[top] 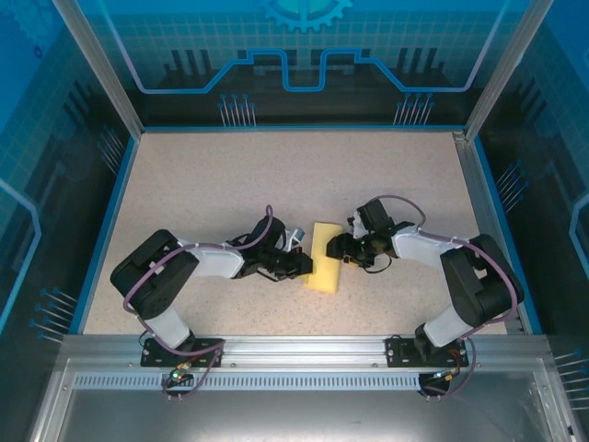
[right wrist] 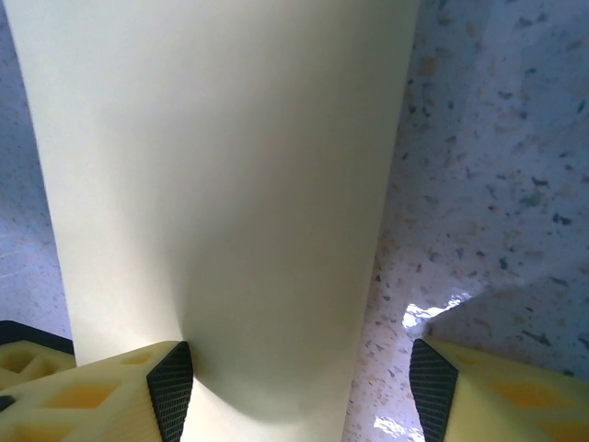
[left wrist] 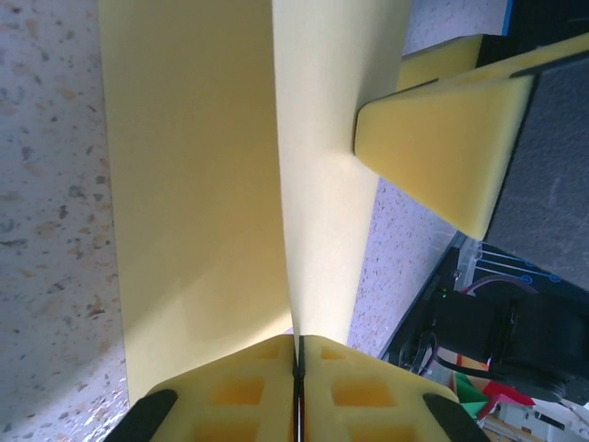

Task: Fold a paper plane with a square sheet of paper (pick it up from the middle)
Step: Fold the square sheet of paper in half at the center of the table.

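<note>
The square sheet of paper point(top: 326, 258) is pale yellow and lies folded into a narrow strip at the table's middle. In the left wrist view the paper point(left wrist: 193, 184) has one layer flat and one flap standing up along a crease. My left gripper point(left wrist: 297, 343) is shut on the near edge of that flap, at the strip's left side point(top: 302, 264). My right gripper point(top: 339, 247) stands open at the strip's right edge. One of its fingers point(left wrist: 442, 138) touches the flap. In the right wrist view the paper point(right wrist: 221, 166) runs between the spread jaws point(right wrist: 299, 378). A paper plane is out of view.
The speckled beige table point(top: 212, 184) is bounded by blue side rails and a metal rail point(top: 294, 350) at the near edge, where both arm bases are bolted. Free tabletop lies behind and to either side of the paper.
</note>
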You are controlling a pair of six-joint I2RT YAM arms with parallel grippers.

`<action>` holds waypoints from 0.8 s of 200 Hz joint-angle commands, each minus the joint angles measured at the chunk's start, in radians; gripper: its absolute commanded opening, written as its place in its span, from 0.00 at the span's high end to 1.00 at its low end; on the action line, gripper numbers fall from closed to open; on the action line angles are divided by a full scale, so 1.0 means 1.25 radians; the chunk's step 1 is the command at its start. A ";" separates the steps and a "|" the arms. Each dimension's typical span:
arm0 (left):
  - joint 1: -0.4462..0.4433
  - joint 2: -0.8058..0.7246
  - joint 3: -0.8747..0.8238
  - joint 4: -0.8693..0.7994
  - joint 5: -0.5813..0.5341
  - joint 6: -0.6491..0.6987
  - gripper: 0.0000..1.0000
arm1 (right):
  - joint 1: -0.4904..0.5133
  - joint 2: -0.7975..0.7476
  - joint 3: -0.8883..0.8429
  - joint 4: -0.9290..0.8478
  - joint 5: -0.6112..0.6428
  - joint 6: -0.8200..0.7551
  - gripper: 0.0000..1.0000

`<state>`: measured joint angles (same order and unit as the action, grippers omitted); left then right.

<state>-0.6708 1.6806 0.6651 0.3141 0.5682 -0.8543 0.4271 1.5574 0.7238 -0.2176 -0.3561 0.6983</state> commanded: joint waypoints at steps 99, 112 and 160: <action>-0.005 -0.115 0.028 -0.192 -0.171 0.079 0.59 | 0.004 -0.005 0.024 -0.065 0.123 0.022 0.38; -0.006 -0.143 0.022 -0.223 -0.209 0.082 0.56 | 0.004 0.006 0.035 -0.074 0.117 0.016 0.38; -0.003 -0.204 0.019 -0.288 -0.294 0.093 0.53 | 0.011 0.039 0.069 -0.127 0.139 -0.010 0.38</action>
<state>-0.6704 1.4548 0.6891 0.0410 0.2844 -0.7677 0.4435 1.5696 0.7670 -0.2993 -0.2195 0.7147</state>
